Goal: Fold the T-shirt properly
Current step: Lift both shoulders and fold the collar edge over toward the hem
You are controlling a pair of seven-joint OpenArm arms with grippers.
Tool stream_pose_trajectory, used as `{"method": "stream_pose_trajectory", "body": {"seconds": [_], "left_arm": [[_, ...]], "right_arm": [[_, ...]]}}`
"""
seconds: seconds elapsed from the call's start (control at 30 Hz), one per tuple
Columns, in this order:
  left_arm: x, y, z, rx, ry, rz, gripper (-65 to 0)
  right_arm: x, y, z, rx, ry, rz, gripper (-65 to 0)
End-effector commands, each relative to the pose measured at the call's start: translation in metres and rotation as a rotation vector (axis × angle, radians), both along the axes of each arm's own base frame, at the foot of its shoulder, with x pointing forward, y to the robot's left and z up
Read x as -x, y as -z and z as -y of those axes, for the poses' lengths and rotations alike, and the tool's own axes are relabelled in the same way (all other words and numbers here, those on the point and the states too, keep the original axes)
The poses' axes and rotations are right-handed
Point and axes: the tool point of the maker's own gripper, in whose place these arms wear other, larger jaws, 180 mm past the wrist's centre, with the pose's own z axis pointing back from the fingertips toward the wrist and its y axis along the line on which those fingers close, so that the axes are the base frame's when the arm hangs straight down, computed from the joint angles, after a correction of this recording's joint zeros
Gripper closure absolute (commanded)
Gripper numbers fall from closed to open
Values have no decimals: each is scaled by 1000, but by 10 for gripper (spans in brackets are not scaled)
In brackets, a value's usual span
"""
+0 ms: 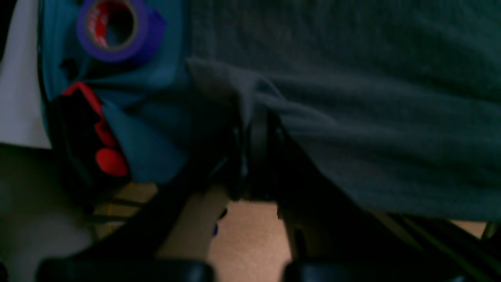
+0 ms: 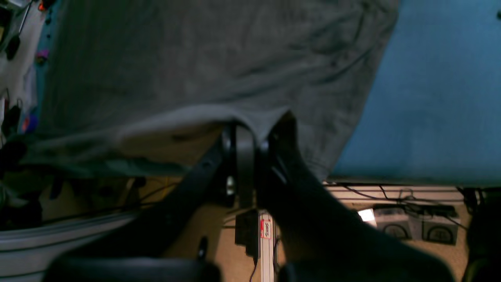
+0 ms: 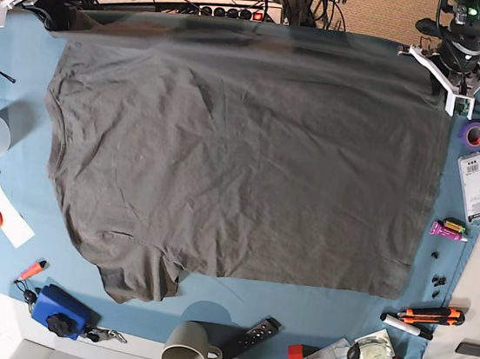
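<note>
1. The T-shirt (image 3: 242,162) lies spread across most of the blue-clothed worktop (image 3: 22,100). Its far edge is lifted off the cloth along the worktop's far edge, and one sleeve is bunched near the near-left corner.
2. The left hand (image 1: 254,121) is clamped on the shirt's far-right corner, beside the purple tape roll (image 1: 111,29); fabric drapes from between its closed jaws.
3. The right hand (image 2: 250,133) is likewise shut on the far-left corner, the hem pinched tight in its jaws.
4. The step in hand looks like lowering the lifted far edge back onto the cloth, still along the far side.
5. To do it well, both hands should travel level and at the same pace, keeping the edge taut between them so no sag forms.
6. The pull should stay gentle, or the cloth beneath and the small tools near the right edge may drag.
</note>
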Motion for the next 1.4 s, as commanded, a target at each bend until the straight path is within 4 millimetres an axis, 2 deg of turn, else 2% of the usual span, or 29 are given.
{"method": "stream_pose_trajectory", "body": {"seconds": [0.0,0.17,0.33,0.47,0.6,0.8,1.17,1.37], "left_arm": [[-11,-12,-4,-23,3,58,0],[-28,-21,-3,-24,5,116,0],[-36,-26,-2,-24,16,145,0],[-44,-29,1,-7,33,167,0],[-49,-24,0,5,27,167,0],[-60,-6,-7,25,0,150,0],[-90,-23,-4,56,-1,245,0],[-97,-28,-4,55,0,273,0]], "right_arm": [[-5,-9,4,24,-1,33,0],[-11,0,0,41,-23,6,0],[-19,13,-6,65,-52,-33,0],[-36,15,-4,104,-49,-7,0],[-49,15,-3,133,-49,9,0],[-64,19,-6,175,-57,29,0],[-95,11,8,247,-7,104,0],[-110,26,19,165,51,111,0]]}}
